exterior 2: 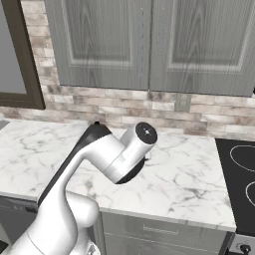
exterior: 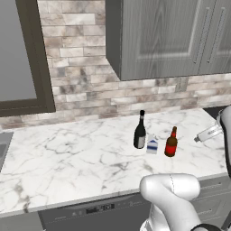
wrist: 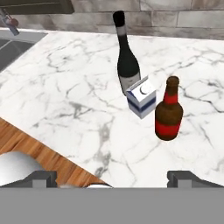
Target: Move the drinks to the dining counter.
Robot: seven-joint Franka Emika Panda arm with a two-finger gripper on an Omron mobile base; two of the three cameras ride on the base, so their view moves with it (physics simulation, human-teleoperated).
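- Sink (wrist: 13,48) sits far off to the claw's upper left in the hand view, a tap (wrist: 8,22) above it
- Marble counter (exterior: 67,158) spreads wide ahead of the claw, brick wall (exterior: 81,81) at its back
- Claw (wrist: 111,177) hangs released, its two dark tips spread wide and nothing between them, clear of every drink
- Wine bottle (wrist: 127,57), tall and black, stands upright ahead of the claw, just right of its centre line and farthest back
- Milk carton (wrist: 141,97), blue and white, stands right in front of the wine bottle, touching or just beside it, I cannot tell which
- Beer bottle (wrist: 169,111), red-brown with a red label, stands upright ahead and to the right, nearest the claw, just beside the carton
- From the left base view the same three line up: wine bottle (exterior: 140,131), carton (exterior: 152,145), beer bottle (exterior: 171,142)
- Grey cupboards (exterior 2: 149,45) hang above; a dark hob (exterior 2: 241,174) lies on the right in the right base view
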